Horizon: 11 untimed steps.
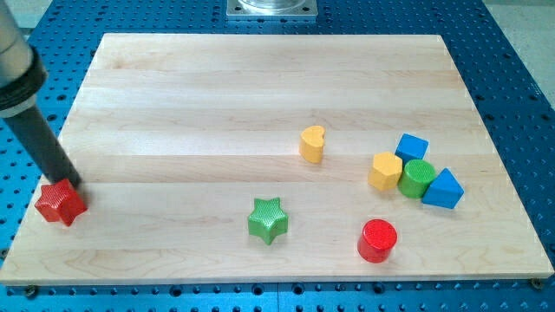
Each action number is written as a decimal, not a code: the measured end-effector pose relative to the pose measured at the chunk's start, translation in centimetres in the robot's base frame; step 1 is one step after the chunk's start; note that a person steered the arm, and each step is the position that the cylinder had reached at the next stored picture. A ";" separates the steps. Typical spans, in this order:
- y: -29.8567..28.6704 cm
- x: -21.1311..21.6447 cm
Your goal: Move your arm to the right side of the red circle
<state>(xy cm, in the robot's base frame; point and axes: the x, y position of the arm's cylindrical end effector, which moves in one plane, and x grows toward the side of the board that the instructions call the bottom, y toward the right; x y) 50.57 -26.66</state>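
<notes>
**Tip at the red star, far from the red circle**

Nearest you, toward the view's bottom, you see the red plastic cylinder, the task's red circle [378, 240], standing on the pale wooden desk [217, 95] right of centre, close to the bottom edge. To its left, well apart, stands the green plastic star block [268, 219]. At the far left, level with the star, sits the red plastic star block [61, 203], just inside the desk's left edge.

Your arm carries no hand, only the dark straight rod [39, 139], so there is nothing to call released or clenched. My tip [71, 183] rests at the upper right corner of the red star block, touching it or just beside it; you cannot tell which. It is well apart from the red circle, across most of the desk's width.

Further up on the right, four blocks cluster together: a yellow plastic hexagonal block [385, 171], a green plastic cylinder [417, 178], a blue plastic triangular block [444, 189] and, behind them, a blue plastic cube [412, 147]. A yellow plastic heart block [312, 144] stands alone near the centre.

Around the desk lies a blue perforated metal base [512, 52], with a grey metal mount [271, 8] at the top edge.
</notes>
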 end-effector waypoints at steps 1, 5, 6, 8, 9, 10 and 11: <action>1.6 3.7; 21.1 2.4; 28.5 2.1; 41.8 4.6; 44.5 8.7; 44.4 10.7; 42.4 10.7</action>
